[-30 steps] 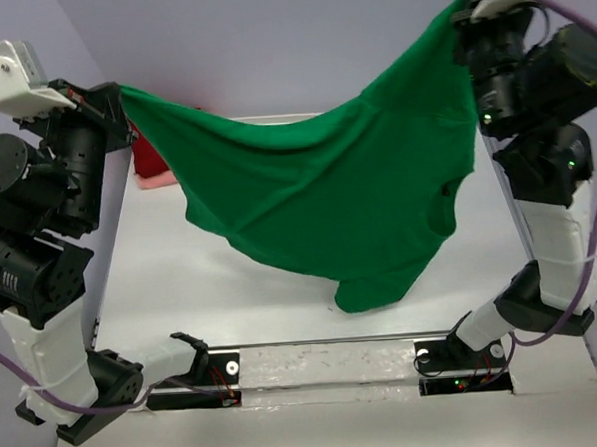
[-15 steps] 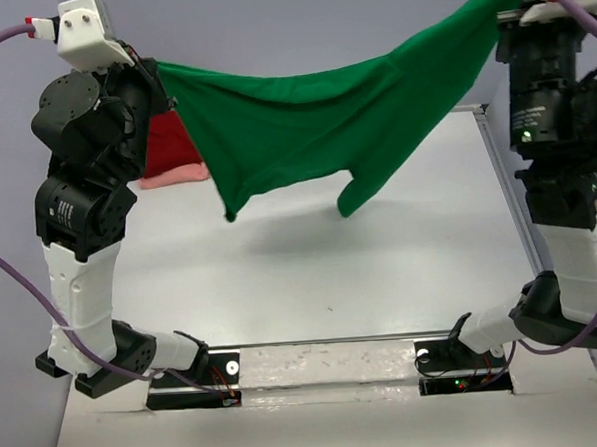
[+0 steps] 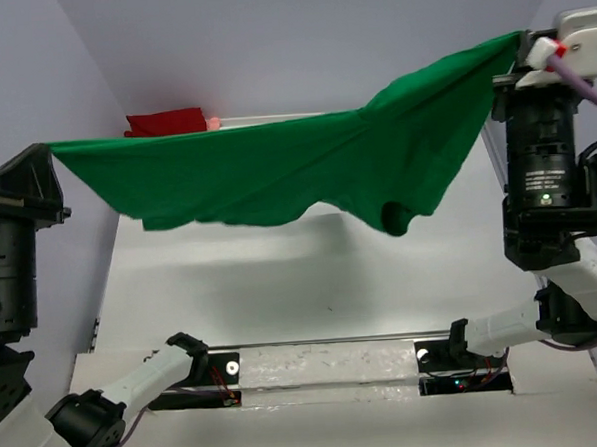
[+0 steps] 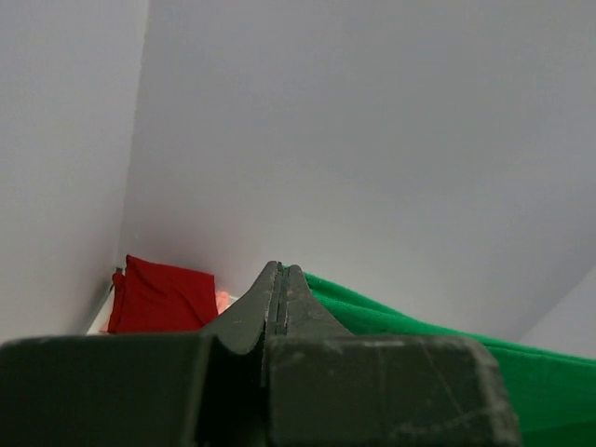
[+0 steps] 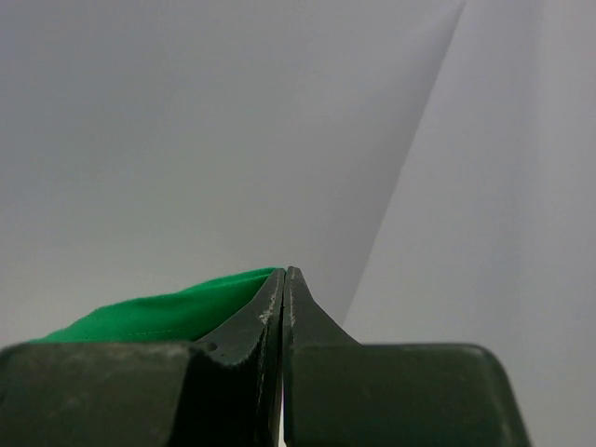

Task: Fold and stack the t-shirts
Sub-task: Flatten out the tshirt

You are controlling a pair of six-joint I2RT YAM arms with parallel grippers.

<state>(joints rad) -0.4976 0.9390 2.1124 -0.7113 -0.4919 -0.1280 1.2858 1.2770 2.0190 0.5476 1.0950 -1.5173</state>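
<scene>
Left arm and right arm stand raised and spread wide apart, the right tool higher than the left tool. Both tools' jaws are pressed tight together.

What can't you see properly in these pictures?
- Top view: pink shirt, just a sliver, hidden by red shirt and green shirt.
- Left wrist view: the closed jaws cover where the cloth is pinched.
- Right wrist view: jaws block everything below; only a green corner shows.
</scene>
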